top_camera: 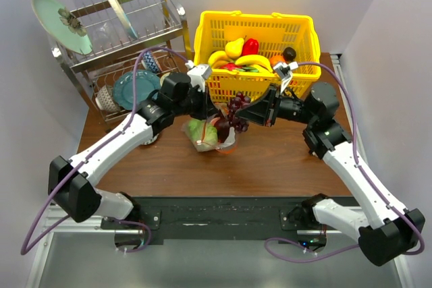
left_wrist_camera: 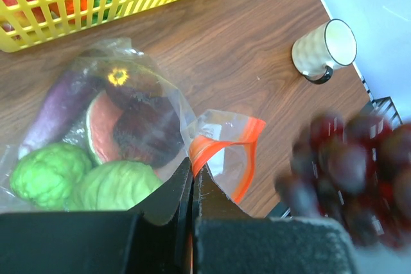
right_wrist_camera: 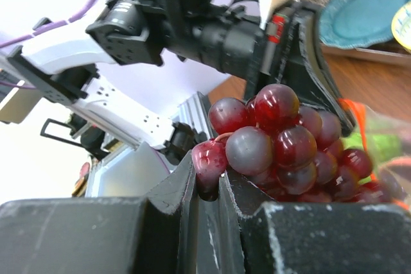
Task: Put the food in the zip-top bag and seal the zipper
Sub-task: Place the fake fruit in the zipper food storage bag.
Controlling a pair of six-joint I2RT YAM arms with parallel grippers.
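Observation:
The clear zip-top bag [left_wrist_camera: 212, 133] lies on the table below the basket; it also shows in the top view [top_camera: 226, 145]. Inside it are green pieces [left_wrist_camera: 115, 184], a purple eggplant [left_wrist_camera: 54, 110], a watermelon slice and a dark piece. My left gripper [left_wrist_camera: 192, 170] is shut on the red-orange zipper strip [left_wrist_camera: 221, 142] and holds the mouth up. My right gripper [right_wrist_camera: 210, 181] is shut on a grape of the dark red grape bunch [right_wrist_camera: 282, 142], holding it just above the bag's mouth [top_camera: 236, 109]. The bunch shows blurred in the left wrist view [left_wrist_camera: 350, 171].
A yellow lattice basket [top_camera: 300, 32] with bananas, a pear and other fruit stands behind the bag. A metal dish rack [top_camera: 121, 45] with plates is at the back left. A white mug [left_wrist_camera: 324, 49] stands on the table.

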